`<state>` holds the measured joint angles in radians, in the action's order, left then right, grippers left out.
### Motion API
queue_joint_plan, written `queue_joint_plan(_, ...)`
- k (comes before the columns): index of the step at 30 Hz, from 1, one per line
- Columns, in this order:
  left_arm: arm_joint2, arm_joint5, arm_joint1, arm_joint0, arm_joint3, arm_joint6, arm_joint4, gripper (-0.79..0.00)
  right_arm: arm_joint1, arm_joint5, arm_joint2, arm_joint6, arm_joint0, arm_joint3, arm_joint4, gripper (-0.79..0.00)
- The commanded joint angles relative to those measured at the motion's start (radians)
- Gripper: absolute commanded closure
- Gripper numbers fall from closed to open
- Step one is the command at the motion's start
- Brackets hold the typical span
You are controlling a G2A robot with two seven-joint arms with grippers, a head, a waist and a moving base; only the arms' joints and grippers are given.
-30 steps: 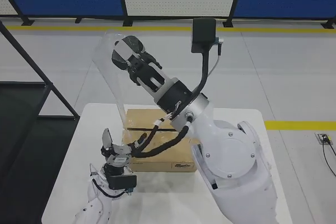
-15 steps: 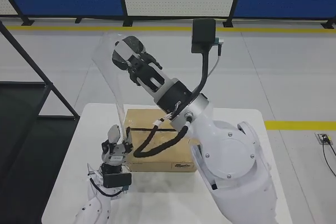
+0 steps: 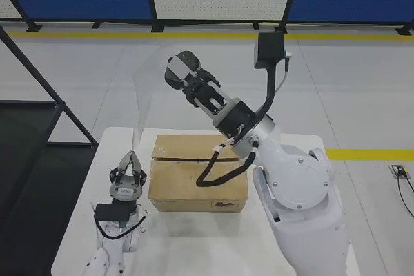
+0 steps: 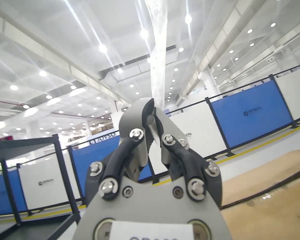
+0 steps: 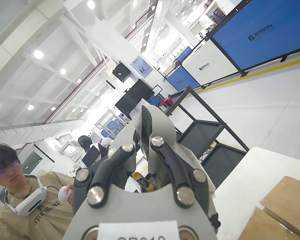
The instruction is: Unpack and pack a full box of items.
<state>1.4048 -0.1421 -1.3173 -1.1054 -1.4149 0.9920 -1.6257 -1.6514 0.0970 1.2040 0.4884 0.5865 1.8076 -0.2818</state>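
Bench [image 3: 193,241], white, takes up the lower middle of the top view. A brown cardboard box [image 3: 183,183] sits on it near the centre of the frame, its flaps shut and its long side running across the picture. A black metal rack [image 3: 27,138] stands on the floor at the left edge of the frame, beside the bench.

A length of clear plastic film [image 3: 148,96] hangs stretched in the air. It runs from the upper middle of the top view down to a spot just left of the box. It is so transparent that its edges are hard to trace, and it may be a bag rather than a flat sheet.

The right gripper [image 3: 181,65] sits high in the upper middle of the top view, well clear of the box. Its fingers are closed on the upper end of the film. In the right wrist view, crinkled film is pinched between the two pads.

The left gripper [image 3: 130,160] is well above the bench, just beside the box's left side, and points upward. Its fingers are closed on the lower end of the film. In the left wrist view, a narrow strip of film rises from the fingertips towards the top middle of the frame, and the box lies at the lower right.
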Motion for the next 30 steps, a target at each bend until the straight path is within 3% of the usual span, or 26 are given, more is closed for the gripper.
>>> queue_joint_plan(1, 0.026, 0.111, 0.009, -0.019, -0.027, -0.026, 0.013, 0.000, 0.008, -0.037, 0.024, 0.036, 0.019, 0.005, -0.010, 0.000)
queue_joint_plan(2, 0.041, 0.145, 0.013, -0.030, -0.041, -0.034, 0.023, 0.000, 0.012, -0.053, 0.037, 0.053, 0.028, 0.007, -0.016, 0.000)
queue_joint_plan(6, 0.086, 0.420, 0.032, -0.071, -0.102, -0.108, 0.105, 0.000, 0.028, -0.114, 0.088, 0.117, 0.061, 0.006, -0.026, 0.000)
queue_joint_plan(7, 0.101, 0.446, 0.035, -0.077, -0.112, -0.116, 0.121, 0.000, 0.031, -0.117, 0.102, 0.114, 0.068, 0.004, -0.032, 0.000)
queue_joint_plan(21, 0.100, 0.445, 0.034, -0.079, -0.113, -0.120, 0.125, 0.000, 0.033, -0.115, 0.112, 0.102, 0.078, 0.003, -0.036, 0.000)
queue_joint_plan(25, 0.099, 0.505, 0.030, -0.093, -0.147, -0.213, 0.300, 0.000, 0.044, -0.226, 0.125, 0.137, 0.095, 0.006, -0.027, 0.000)
queue_joint_plan(30, 0.138, 0.645, 0.033, -0.118, -0.195, -0.426, 0.592, 0.000, 0.067, -0.378, 0.179, 0.228, 0.114, 0.011, -0.056, 0.000)
